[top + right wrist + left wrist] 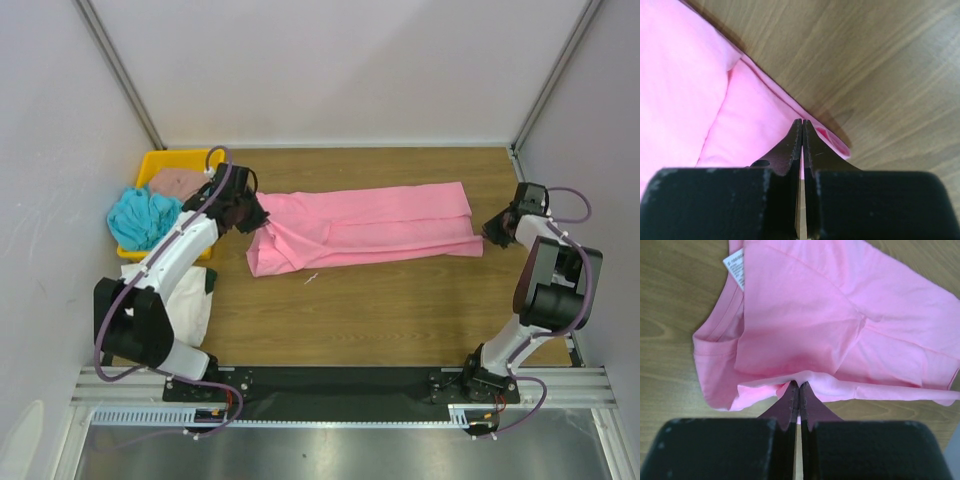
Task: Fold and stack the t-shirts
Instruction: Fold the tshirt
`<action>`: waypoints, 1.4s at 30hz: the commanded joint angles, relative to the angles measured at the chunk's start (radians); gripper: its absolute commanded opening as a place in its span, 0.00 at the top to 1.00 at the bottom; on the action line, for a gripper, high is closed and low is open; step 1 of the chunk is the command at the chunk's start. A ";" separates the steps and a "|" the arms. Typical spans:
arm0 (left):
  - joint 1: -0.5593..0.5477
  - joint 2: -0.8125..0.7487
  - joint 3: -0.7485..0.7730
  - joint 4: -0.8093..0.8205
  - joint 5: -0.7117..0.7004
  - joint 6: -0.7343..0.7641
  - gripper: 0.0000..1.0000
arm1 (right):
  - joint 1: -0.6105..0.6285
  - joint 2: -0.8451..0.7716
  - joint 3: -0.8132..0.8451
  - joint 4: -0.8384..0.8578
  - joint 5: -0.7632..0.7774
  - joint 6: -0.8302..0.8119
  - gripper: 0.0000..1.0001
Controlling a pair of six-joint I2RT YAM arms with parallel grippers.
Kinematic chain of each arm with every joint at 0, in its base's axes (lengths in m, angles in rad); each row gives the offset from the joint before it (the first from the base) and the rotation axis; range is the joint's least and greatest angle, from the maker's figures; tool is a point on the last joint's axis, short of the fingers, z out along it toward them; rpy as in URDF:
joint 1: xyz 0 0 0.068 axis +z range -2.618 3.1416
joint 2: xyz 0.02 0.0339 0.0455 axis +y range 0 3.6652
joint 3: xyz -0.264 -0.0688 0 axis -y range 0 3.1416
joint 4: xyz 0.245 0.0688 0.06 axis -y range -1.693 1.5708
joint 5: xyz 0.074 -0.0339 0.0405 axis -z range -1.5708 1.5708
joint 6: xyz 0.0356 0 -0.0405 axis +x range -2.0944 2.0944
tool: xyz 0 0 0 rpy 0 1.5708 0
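While it lies as a long, smooth folded band across the wood-grain table (400, 310), the soft pink shirt (370, 228) is pinched at both ends: left gripper (799, 388) closed on a limp fold, right gripper (802, 126) closed on a corner.

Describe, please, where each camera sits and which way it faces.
Top external: above, behind the bases, looking down on the table; the left arm and right arm show whole.
Left wrist: on that wrist, looking along the left gripper, shut on the pink t-shirt near its label.
Right wrist: looking along the right gripper, shut on the shirt's other end.
Shared: all three show the pink t-shirt and table.
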 commanded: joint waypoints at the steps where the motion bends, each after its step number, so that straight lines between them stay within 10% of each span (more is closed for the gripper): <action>1: 0.014 0.028 0.083 0.053 0.019 0.046 1.00 | 0.013 0.026 0.073 0.044 0.001 0.005 1.00; 42: 0.080 0.276 0.283 0.163 0.071 0.101 1.00 | 0.076 0.299 0.338 0.054 -0.005 -0.025 1.00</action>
